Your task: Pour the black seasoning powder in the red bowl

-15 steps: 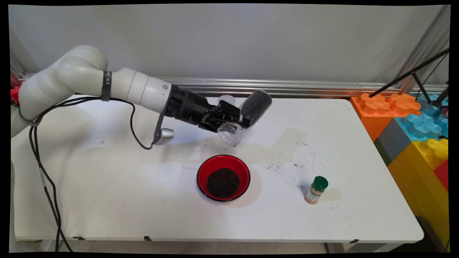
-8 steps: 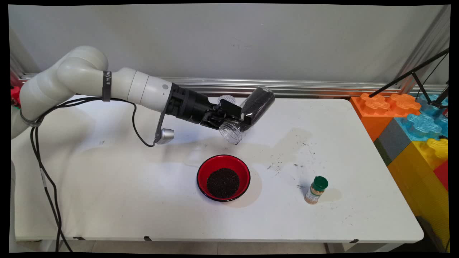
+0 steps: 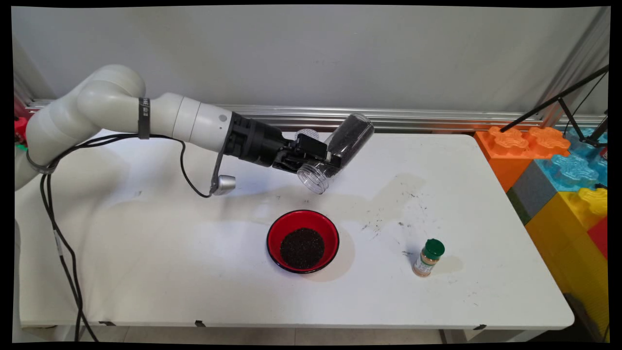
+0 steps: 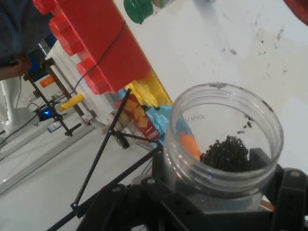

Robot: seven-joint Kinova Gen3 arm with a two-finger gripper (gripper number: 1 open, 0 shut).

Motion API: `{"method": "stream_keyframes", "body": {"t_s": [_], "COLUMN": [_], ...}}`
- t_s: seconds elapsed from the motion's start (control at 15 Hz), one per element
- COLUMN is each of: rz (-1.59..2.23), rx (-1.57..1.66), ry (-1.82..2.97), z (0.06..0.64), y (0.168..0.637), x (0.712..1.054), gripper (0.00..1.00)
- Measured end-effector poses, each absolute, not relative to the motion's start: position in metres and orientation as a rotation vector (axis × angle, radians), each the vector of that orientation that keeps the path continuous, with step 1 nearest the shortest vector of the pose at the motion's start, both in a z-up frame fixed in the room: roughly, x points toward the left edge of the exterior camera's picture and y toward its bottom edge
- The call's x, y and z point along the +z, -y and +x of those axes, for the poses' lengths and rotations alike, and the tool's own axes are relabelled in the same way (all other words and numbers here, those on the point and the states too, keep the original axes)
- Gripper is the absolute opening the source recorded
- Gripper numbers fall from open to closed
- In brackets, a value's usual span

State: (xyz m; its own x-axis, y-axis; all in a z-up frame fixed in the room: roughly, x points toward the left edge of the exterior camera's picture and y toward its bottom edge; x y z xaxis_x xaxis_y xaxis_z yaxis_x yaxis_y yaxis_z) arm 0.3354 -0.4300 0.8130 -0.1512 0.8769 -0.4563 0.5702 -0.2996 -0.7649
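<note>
My gripper (image 3: 326, 161) is shut on a clear plastic jar (image 3: 340, 148) partly filled with dark seeds, held above the table's back middle. The jar is tilted, its open mouth (image 3: 311, 178) pointing down and left, its closed base up and right. Below and in front of it a red bowl (image 3: 302, 240) with a heap of the same dark seeds sits on the white table (image 3: 146, 253). In the hand view the jar (image 4: 224, 144) fills the lower right, with seeds lying inside near its mouth.
A small spice bottle with a green cap (image 3: 428, 257) stands right of the bowl. Dark crumbs (image 3: 384, 221) are scattered between them. Large coloured blocks (image 3: 559, 170) line the table's right side. A clear lid (image 3: 307, 133) lies behind the gripper.
The gripper has lifted slightly and turned the jar, raising its base end higher and to the right; the seeds have slid toward the mouth.
</note>
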Motion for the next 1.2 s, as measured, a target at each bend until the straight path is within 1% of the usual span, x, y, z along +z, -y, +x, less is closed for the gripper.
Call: {"method": "stream_keyframes", "body": {"t_s": [0.67,1.2], "rz": [-1.807,-1.802], "rx": [1.462,1.498], "ry": [1.613,1.594], "z": [0.330,0.324], "y": [0.423,0.426], "x": [0.799,0.788], "gripper": [0.00,0.00]}}
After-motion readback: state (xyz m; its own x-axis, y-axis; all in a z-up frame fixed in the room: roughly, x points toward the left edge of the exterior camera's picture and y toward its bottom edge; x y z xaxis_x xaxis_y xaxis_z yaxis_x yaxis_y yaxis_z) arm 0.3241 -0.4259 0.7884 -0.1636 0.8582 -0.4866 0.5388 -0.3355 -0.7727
